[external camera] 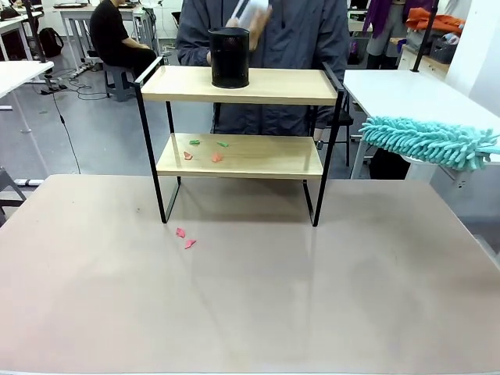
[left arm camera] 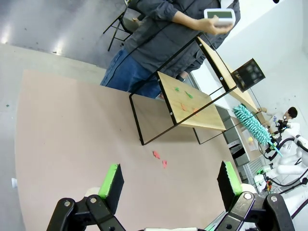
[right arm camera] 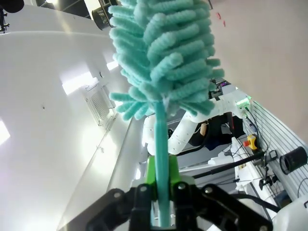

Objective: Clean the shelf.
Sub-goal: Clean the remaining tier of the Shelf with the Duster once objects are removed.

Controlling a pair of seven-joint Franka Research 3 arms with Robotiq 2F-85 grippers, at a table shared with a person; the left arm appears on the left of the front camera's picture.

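Observation:
The shelf point(external camera: 242, 84) stands at the far middle of the table, two wooden boards in a black frame. A black mesh cup point(external camera: 230, 58) sits on its top board. Small green and red scraps point(external camera: 205, 150) lie on the lower board, and two red scraps point(external camera: 185, 238) lie on the table in front. My right gripper point(right arm camera: 161, 179) is shut on the handle of a teal fluffy duster point(right arm camera: 163, 53), whose head point(external camera: 430, 141) hangs at the right, level with the lower board. My left gripper point(left arm camera: 171, 185) is open above the table, looking at the shelf point(left arm camera: 192, 98).
A person point(external camera: 266, 31) stands right behind the shelf, holding a white object point(left arm camera: 220, 16) over the top board. A white side table point(external camera: 406, 90) stands to the right. The brown table point(external camera: 250, 297) spreads wide in front of the shelf.

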